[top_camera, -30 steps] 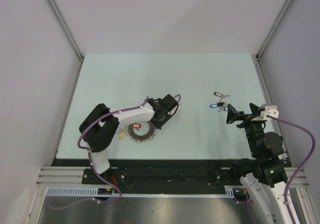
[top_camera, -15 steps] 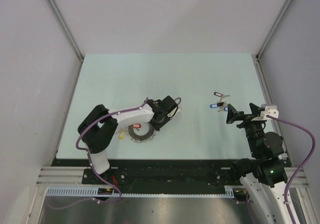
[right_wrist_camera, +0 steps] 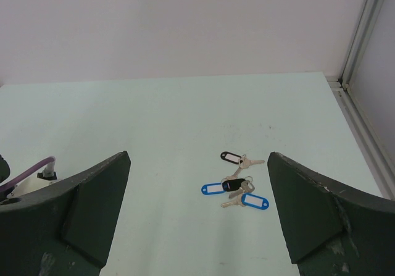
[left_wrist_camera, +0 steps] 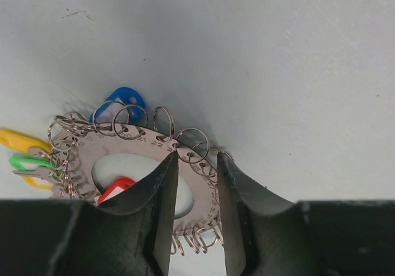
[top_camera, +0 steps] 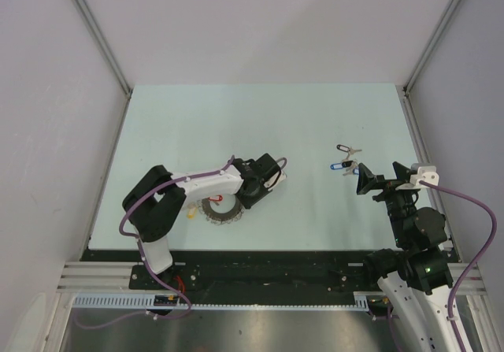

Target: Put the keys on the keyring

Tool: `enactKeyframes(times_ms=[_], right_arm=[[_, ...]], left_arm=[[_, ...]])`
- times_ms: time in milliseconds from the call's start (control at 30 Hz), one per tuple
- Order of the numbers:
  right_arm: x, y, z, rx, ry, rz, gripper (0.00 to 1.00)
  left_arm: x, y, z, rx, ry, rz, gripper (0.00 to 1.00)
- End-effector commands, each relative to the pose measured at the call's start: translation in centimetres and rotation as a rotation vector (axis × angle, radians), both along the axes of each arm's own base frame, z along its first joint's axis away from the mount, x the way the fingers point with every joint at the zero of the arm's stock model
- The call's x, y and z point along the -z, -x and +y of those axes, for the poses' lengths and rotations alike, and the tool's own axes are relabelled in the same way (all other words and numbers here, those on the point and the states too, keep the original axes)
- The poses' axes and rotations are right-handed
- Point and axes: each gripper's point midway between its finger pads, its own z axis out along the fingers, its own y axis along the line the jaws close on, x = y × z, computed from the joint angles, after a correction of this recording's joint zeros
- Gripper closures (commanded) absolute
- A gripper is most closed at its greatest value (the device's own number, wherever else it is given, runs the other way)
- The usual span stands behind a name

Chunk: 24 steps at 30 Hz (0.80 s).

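The keyring is a flat silver ring plate with numbered holes and many small split rings, lying near the left arm. In the left wrist view it carries yellow, green, red and blue tags. My left gripper straddles its band, one finger inside the hole and one outside, jaws part open. The keys, with blue and black tags, lie loose on the table at the right. My right gripper is wide open and empty, just short of them.
Metal frame posts and white walls border the pale green table. The table's right edge rail runs close beside the keys. The left arm's purple cable loops over its elbow.
My left gripper has shifted a little towards the near side, at the keyring's band. The keyring, the keys and the right arm have not moved.
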Motion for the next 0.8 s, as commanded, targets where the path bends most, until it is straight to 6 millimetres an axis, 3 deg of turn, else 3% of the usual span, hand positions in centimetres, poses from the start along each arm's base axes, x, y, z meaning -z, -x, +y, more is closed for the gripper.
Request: enactKeyframes(times_ms=[0, 767], right_arm=[[-0.4, 0.0, 0.0, 0.000, 0.008, -0.022, 0.00], [-0.7, 0.1, 0.0, -0.003, 0.005, -0.034, 0.00]], left_arm=[[-0.9, 0.1, -0.1, 0.031, 0.006, -0.018, 0.64], [-0.3, -1.6, -1.0, 0.000, -0.004, -0.071, 0.75]])
